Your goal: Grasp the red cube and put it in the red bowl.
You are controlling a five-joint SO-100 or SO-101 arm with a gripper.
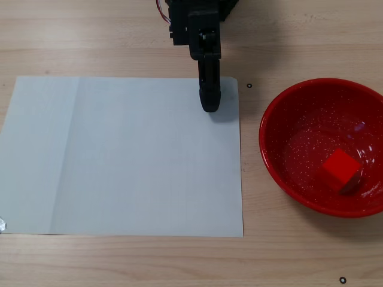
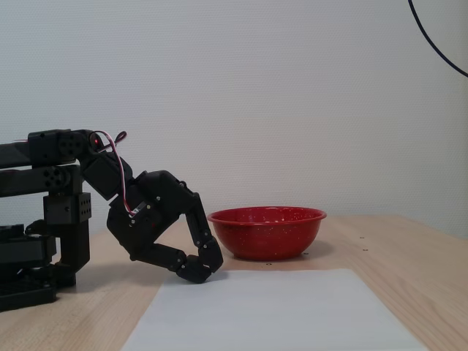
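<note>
The red cube [image 1: 341, 169] lies inside the red bowl [image 1: 265, 140], right of its centre, in the fixed view from above. In the fixed view from the side the red bowl [image 2: 267, 235] stands on the table and its wall hides the cube. My gripper [image 1: 209, 106] is well left of the bowl, over the far right corner of a white sheet. From the side the gripper [image 2: 208, 268] hangs low, its tips touching or almost touching the sheet's edge. Its two fingers meet at the tips with nothing between them.
A white paper sheet [image 1: 119, 155] covers the middle of the wooden table. The arm's black base [image 2: 36, 248] stands at the left in the side view. Small black marks [image 1: 249, 85] dot the table near the bowl. A black cable [image 2: 439, 47] crosses the upper right corner.
</note>
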